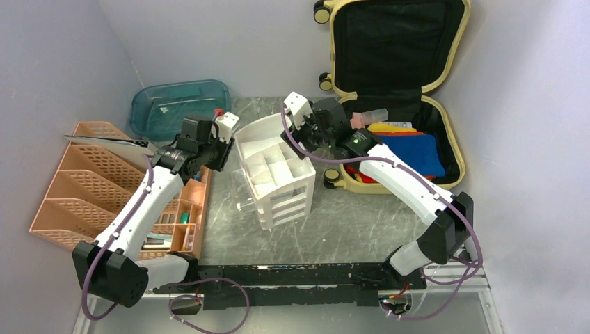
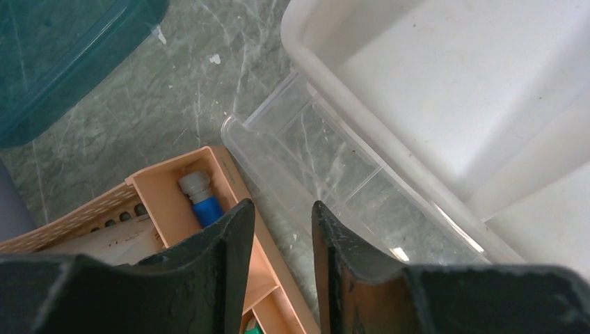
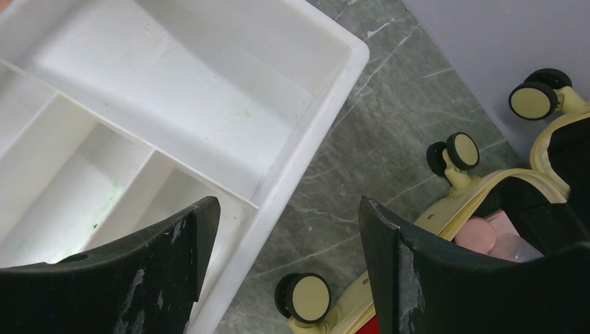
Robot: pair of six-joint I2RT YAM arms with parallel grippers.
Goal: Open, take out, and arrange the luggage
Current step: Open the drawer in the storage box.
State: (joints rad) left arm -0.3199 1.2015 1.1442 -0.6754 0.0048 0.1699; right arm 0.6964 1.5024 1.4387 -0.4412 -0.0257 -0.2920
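- Now the luggage [image 1: 396, 42] is sitting at the far right of the table [image 1: 348, 223], a pale yellow shell with its lid standing open against the wall and showing black lining.
- Its lower half is holding folded blue cloth [image 1: 417, 153], yellow and red pieces, and a pink bottle [image 1: 365, 118].
- The orange organiser [image 1: 90, 188] is holding a blue-tipped tube [image 2: 202, 202].
- The left gripper [image 2: 282, 209] is hovering with jaws slightly apart and gripping nothing.
- The right gripper [image 3: 286, 205] is hanging with jaws spread wide over the corner of the white drawer unit [image 1: 278, 174].
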